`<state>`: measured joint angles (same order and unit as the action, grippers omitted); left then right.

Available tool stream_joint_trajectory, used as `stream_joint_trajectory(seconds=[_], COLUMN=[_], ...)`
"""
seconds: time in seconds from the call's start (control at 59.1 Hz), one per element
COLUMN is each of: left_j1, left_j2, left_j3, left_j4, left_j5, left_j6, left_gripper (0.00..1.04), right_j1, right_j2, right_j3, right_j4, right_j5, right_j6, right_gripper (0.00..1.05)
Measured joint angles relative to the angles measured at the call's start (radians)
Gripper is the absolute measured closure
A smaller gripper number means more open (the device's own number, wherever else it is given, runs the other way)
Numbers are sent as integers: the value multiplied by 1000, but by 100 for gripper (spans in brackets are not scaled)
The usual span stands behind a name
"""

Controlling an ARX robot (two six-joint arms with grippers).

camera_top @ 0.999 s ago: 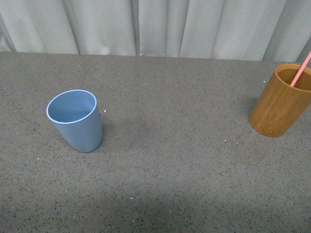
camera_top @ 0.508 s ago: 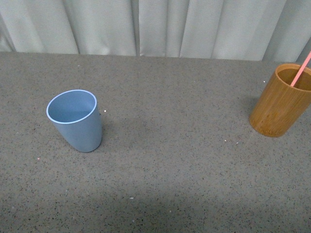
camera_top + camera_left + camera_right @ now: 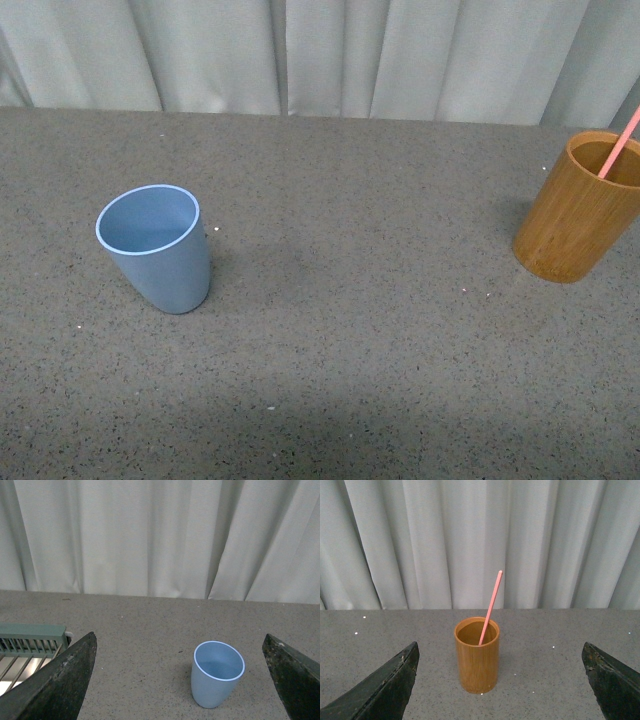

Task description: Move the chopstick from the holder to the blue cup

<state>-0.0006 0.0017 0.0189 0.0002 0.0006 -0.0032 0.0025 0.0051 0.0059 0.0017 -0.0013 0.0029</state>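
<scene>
Wide grey speckled tabletop (image 3: 380, 330) fills the front view, a pale pleated curtain (image 3: 330, 55) hanging along its far edge, and neither arm shows there. Over on the left wrist camera, a green slatted rack (image 3: 30, 635) sits at the table's edge beside the left gripper (image 3: 179, 636), whose dark fingers (image 3: 60, 680) are spread wide with nothing between them. Same story on the right gripper (image 3: 499, 644): jaws fully apart, fingers (image 3: 385, 685) holding nothing, facing the holder (image 3: 570, 225) from a distance. That orange-brown bamboo holder stands upright at the far right of the table, well apart from the blue cup (image 3: 160, 260), which stands upright on the left side, mouth open and nothing inside. And the chopstick (image 3: 620, 140): salmon-pink, inside the holder, leaning against its rim with the upper end poking out well above it, untouched by either gripper.
</scene>
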Motion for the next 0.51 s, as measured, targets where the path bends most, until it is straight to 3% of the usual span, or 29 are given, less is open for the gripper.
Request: stream_joint_trajectory(seconds=[0.288,0.305,0.356,0.389,0.474,0.508], left_j1=[0,10,101,151,219,219], left_j2=[0,8,84,133,216,241], left_j3=[0,3,42,51,50,50], left_j4=[0,-9,-120,-149,-130,-102], left_j5=[0,34,302,424,633,662], left_j6=[0,-15,-150,-252,-474,-524], left_gripper=[7,7,7,7,7,7], right_j1=[0,0,0,0,-1,-1], right_j2=[0,0,0,0,-1,-1], right_j3=[0,0,0,0,0,0], right_j4=[0,0,0,0,0,0], right_j5=[0,0,2,0,0,0], right_j6=[0,0,0,0,0,0], right_gripper=[9,9,9,9,9,9])
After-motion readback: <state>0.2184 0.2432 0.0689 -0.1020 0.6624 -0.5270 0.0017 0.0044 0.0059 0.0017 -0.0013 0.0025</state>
